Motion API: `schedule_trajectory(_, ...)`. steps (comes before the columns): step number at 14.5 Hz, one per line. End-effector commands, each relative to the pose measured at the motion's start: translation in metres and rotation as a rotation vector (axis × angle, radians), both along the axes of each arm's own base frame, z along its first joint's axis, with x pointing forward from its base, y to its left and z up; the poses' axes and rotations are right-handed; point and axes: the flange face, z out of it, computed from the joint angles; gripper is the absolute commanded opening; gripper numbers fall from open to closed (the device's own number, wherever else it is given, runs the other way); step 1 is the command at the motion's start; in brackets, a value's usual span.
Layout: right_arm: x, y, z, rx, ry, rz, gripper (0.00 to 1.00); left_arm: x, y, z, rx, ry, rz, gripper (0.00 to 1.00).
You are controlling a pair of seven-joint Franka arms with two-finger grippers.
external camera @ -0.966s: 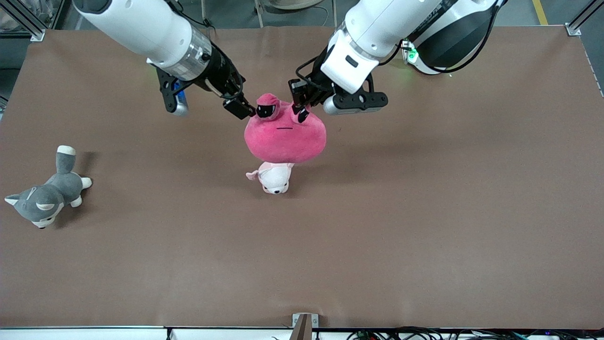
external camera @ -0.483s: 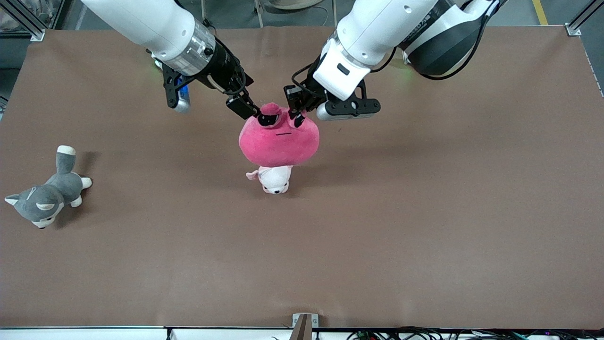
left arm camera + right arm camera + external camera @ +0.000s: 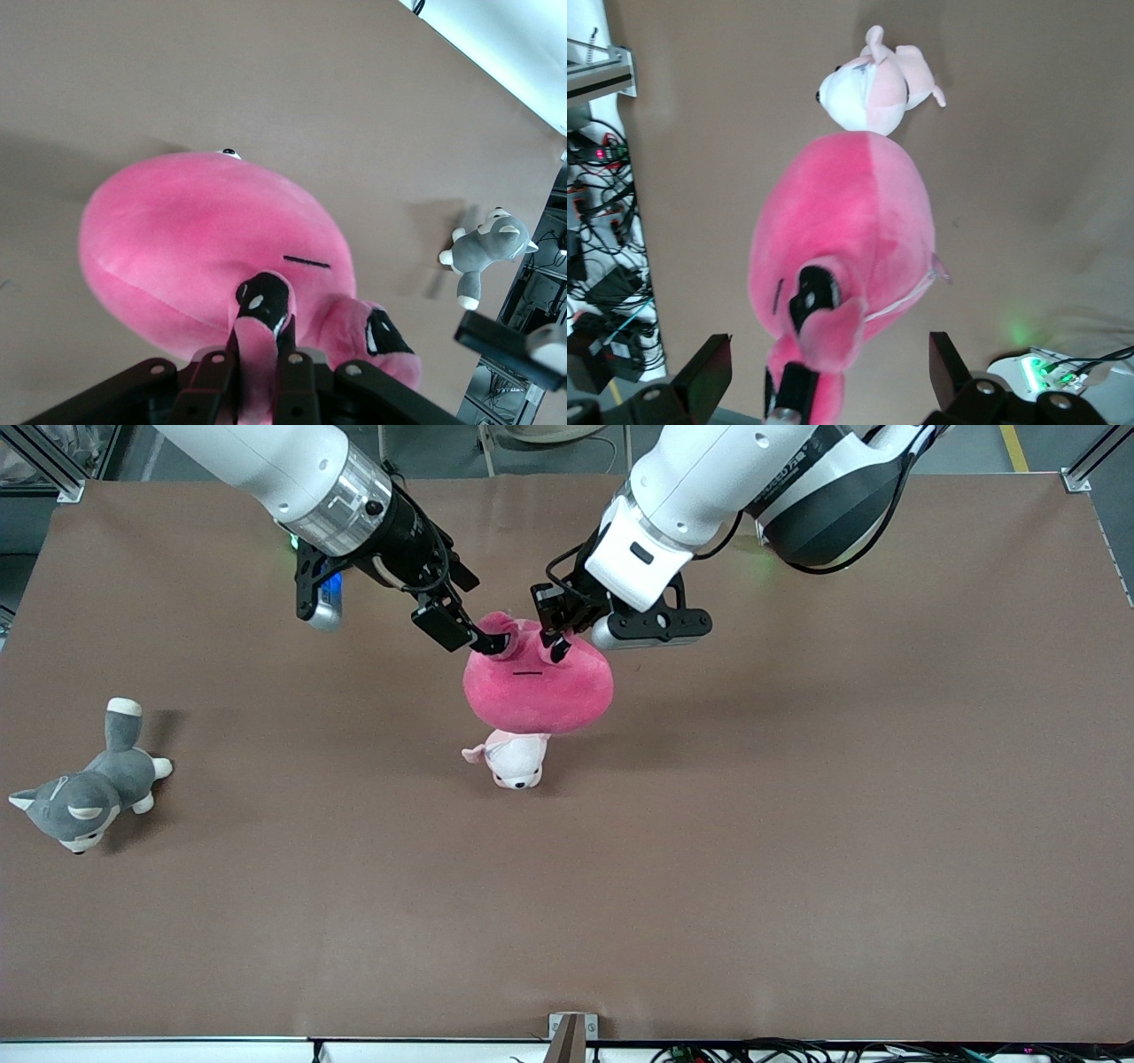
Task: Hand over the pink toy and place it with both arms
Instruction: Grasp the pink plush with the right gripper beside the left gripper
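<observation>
Pink toy (image 3: 537, 691) aloft, left tool (image 3: 555, 622) pinching (right tool (image 3: 483, 636) spread)

We see a round hot-pink plush toy (image 3: 537, 691) of soft, short-napped cloth, its black eye patches (image 3: 264, 303) glossier than the matt fur around them. At its 6 o'clock in the front view lies a small pale pink-and-white plush puppy (image 3: 514, 760) of the same fuzzy fabric; a grey-and-white plush husky (image 3: 84, 793) looks velvety. The brown table cover (image 3: 797, 824) is matt and faintly creased. Both arms wear glossy white plastic shells; the left gripper (image 3: 556, 636) and right gripper (image 3: 478, 638) are matt black.
</observation>
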Motion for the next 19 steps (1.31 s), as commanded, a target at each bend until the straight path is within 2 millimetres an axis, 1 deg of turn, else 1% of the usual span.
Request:
schedule_trajectory(1, -0.001, -0.002, 0.007, 0.026, -0.003, -0.021, 0.98, -0.001, -0.002, 0.008, -0.005, -0.019, 0.009, 0.15)
schedule_trajectory(3, 0.000, 0.004, -0.002, 0.016, 0.004, -0.013, 0.98, -0.001, -0.002, 0.008, -0.004, -0.020, 0.009, 0.15)
schedule_trajectory(6, 0.007, 0.012, -0.022, -0.007, 0.022, -0.003, 0.98, -0.001, -0.002, 0.008, -0.004, -0.020, 0.009, 0.15)
schedule_trajectory(7, 0.008, 0.014, -0.023, 0.002, 0.010, -0.009, 0.94, -0.002, -0.002, 0.009, -0.004, -0.022, 0.009, 0.15)
schedule_trajectory(8, 0.008, 0.016, -0.025, 0.003, 0.007, -0.008, 0.87, -0.002, -0.002, 0.009, -0.004, -0.022, 0.009, 0.15)
schedule_trajectory(9, 0.007, 0.019, -0.027, 0.001, 0.006, 0.000, 0.77, -0.002, -0.002, 0.009, -0.005, -0.021, 0.009, 0.15)
schedule_trajectory(10, 0.008, 0.019, -0.028, 0.001, 0.004, 0.003, 0.63, -0.002, -0.002, 0.009, -0.005, -0.021, 0.009, 0.15)
schedule_trajectory(11, 0.008, 0.019, -0.027, 0.003, 0.004, 0.001, 0.46, -0.002, -0.002, 0.009, -0.004, -0.022, 0.009, 0.15)
schedule_trajectory(12, 0.008, 0.019, -0.028, 0.001, 0.006, 0.003, 0.31, -0.002, -0.002, 0.010, -0.005, -0.023, 0.009, 0.15)
schedule_trajectory(13, 0.007, 0.020, -0.030, -0.001, 0.010, 0.004, 0.19, -0.002, -0.002, 0.010, -0.006, -0.022, 0.009, 0.15)
schedule_trajectory(14, 0.007, 0.020, -0.029, 0.000, 0.011, 0.005, 0.09, -0.002, -0.002, 0.010, -0.006, -0.022, 0.009, 0.15)
schedule_trajectory(15, 0.007, 0.020, -0.030, -0.001, 0.014, 0.004, 0.04, -0.002, -0.002, 0.010, -0.005, -0.023, 0.009, 0.15)
schedule_trajectory(19, 0.007, 0.018, -0.028, 0.000, 0.012, 0.003, 0.01, -0.002, -0.002, 0.010, -0.006, -0.024, 0.009, 0.15)
